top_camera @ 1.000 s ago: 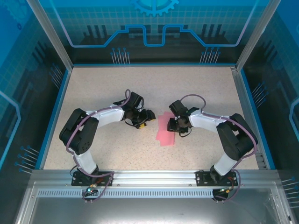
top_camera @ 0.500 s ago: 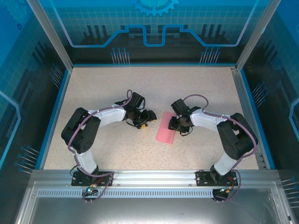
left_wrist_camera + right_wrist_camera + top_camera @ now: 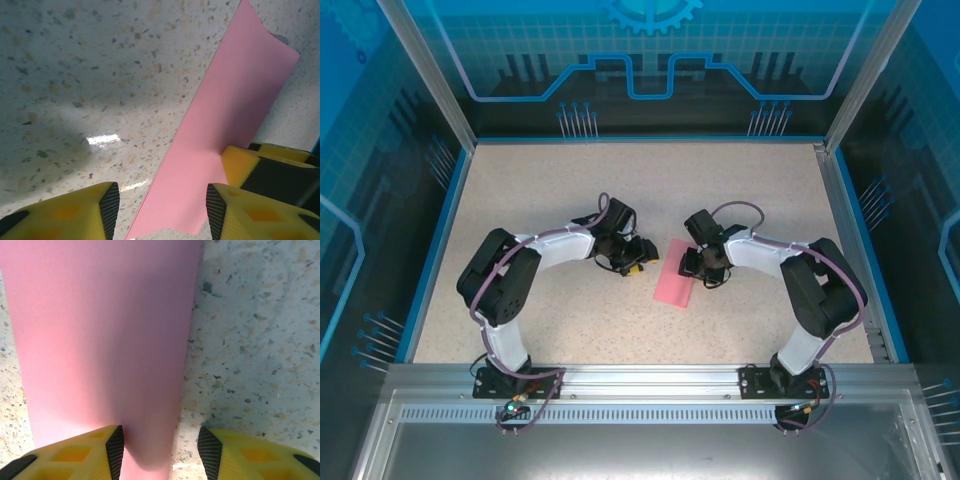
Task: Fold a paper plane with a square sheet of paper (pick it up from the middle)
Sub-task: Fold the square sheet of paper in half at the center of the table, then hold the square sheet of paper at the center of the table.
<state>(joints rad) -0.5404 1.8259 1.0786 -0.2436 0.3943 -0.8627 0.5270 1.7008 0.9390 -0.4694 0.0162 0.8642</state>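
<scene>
**Slick strip, crowded fingers**

The thin pink-red sheet of paper (image 3: 100, 330), folded to a narrow strip, lies on the pale speckled table (image 3: 75, 75) between the arms. The left gripper (image 3: 157, 210) and right gripper (image 3: 160, 447) each stand about half spread over its edges, clamping nothing. Likely trouble: a fingertip drags the slick strip and skews the crease, or the far end (slightly lifted) springs open. The two grippers crowd each other; the blue-edged walls (image 3: 450, 200) stand well apart.
</scene>
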